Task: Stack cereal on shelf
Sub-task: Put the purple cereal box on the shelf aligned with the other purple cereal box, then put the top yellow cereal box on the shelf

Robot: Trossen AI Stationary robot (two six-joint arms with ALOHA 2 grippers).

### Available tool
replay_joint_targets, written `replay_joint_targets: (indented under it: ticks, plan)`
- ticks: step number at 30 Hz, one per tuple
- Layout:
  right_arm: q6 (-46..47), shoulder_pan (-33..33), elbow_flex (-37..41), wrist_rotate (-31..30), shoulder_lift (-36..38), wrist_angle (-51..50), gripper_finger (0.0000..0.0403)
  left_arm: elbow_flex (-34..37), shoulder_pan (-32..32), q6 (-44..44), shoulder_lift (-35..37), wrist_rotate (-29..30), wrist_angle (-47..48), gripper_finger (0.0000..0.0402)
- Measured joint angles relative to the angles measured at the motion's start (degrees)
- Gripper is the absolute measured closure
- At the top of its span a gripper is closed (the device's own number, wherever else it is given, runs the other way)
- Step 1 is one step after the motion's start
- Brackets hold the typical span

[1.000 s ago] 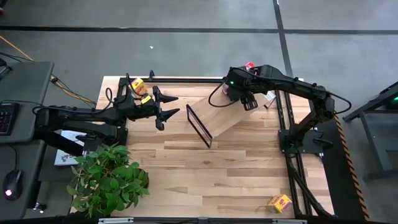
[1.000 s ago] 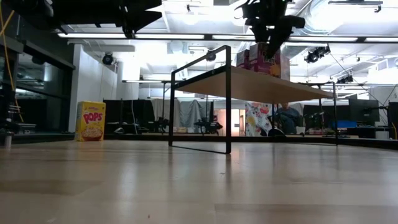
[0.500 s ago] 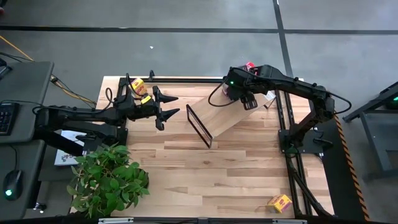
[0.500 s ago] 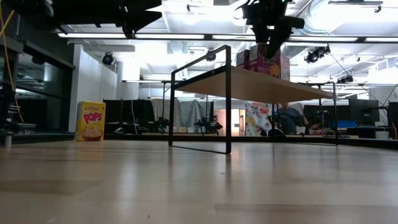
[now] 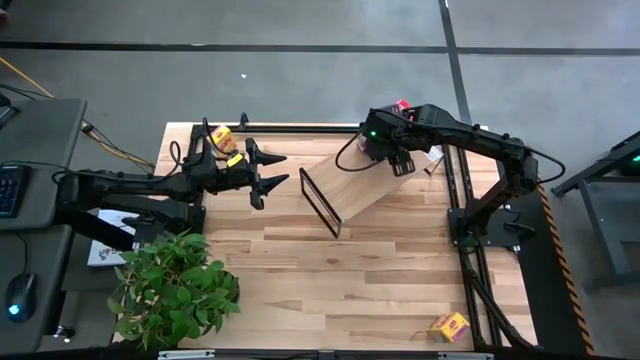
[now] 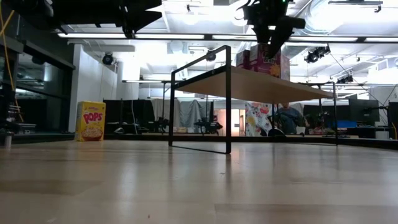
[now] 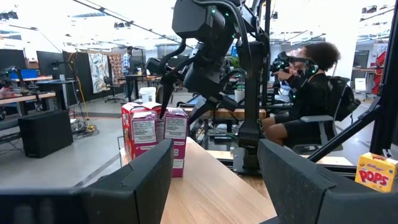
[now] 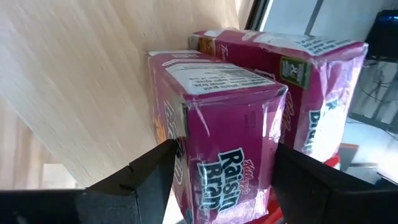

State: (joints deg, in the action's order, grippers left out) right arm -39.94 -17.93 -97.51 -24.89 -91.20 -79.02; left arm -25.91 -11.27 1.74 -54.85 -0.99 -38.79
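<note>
Right wrist view, two magenta cereal boxes [image 8: 230, 118] upright, touching, on shelf [image 8: 81, 81]

The right gripper [image 5: 401, 166] hangs over the far end of the shelf [image 5: 352, 190], and its two fingers [image 8: 157, 171] stand apart, one on each side of a pink cereal box [image 8: 227, 155], though I cannot tell if they press on it. The right arm bends from its base beside the shelf's far end and points down at the wrist. The left gripper [image 5: 268, 170] waits near the shelf's other end, up in the air, arm stretched flat, its fingers [image 7: 140, 180] spread wide with nothing between them.
</note>
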Motion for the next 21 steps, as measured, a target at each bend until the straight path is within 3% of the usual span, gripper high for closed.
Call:
replay_joint_targets:
  ticks: [7, 15, 21]
  plan:
    - [-1.0, 0.0, -1.7, -1.5, 0.2, -0.3, 0.0168, 0.0, 0.0, 0.0, 0.0, 0.0, 0.0, 0.0177]
    - [1.0, 0.0, -8.4, 2.8, 0.2, -1.7, 0.0168, 0.0, 0.0, 0.0, 0.0, 0.1, 0.0, 0.0177]
    - [4.7, 0.0, -14.9, 11.9, 0.3, -2.6, 0.0168, 0.0, 0.0, 0.0, 0.0, 0.2, 0.0, 0.0177]
